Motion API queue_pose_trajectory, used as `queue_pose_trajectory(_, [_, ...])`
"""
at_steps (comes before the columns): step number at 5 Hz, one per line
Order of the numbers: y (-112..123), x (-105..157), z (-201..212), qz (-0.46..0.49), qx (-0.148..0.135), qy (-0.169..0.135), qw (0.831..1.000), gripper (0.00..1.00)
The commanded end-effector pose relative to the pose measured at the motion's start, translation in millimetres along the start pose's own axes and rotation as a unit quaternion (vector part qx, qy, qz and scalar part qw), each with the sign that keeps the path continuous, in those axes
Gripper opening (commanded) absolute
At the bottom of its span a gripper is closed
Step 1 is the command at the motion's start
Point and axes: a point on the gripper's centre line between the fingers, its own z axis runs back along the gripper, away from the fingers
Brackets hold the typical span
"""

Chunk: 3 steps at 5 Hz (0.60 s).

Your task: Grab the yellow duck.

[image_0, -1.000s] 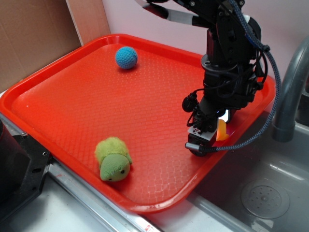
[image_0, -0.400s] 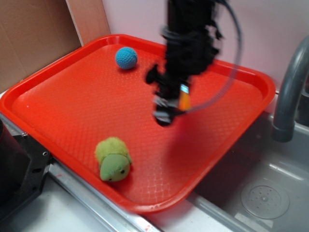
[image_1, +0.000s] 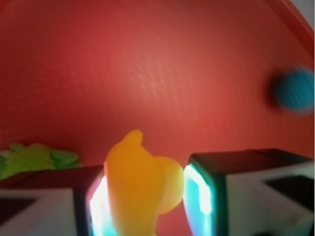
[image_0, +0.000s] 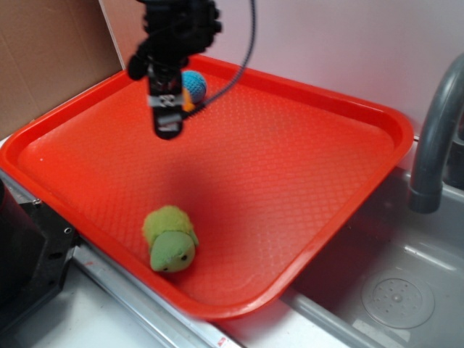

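Observation:
The yellow duck (image_1: 140,182) fills the gap between my two fingers in the wrist view, smooth and orange-tinged, pressed by both pads. In the exterior view only an orange sliver of the yellow duck (image_0: 188,104) shows beside the black gripper (image_0: 168,119), which hangs blurred above the back left of the red tray (image_0: 341,217). The gripper (image_1: 147,196) is shut on the duck and held off the tray floor.
A blue crocheted ball (image_0: 196,84) lies just behind the gripper near the tray's back rim. A green plush turtle (image_0: 170,239) sits near the front rim. A grey faucet (image_0: 435,145) and a sink (image_0: 377,290) are to the right; cardboard (image_0: 43,58) stands at the left.
The gripper, holding the duck, has swung from the tray's right edge across to the back left, close to the blue ball. The turtle and ball have stayed put.

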Motion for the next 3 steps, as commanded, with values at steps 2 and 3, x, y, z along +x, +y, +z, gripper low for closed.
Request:
queue_pose_trajectory(2, [5.9,-51.7,46.5,0.301,-0.044,-0.043,0.952,0.00])
queue_pose_trajectory(3, [4.4,-49.2,45.4,0.285,-0.051,-0.073,0.954,0.00])
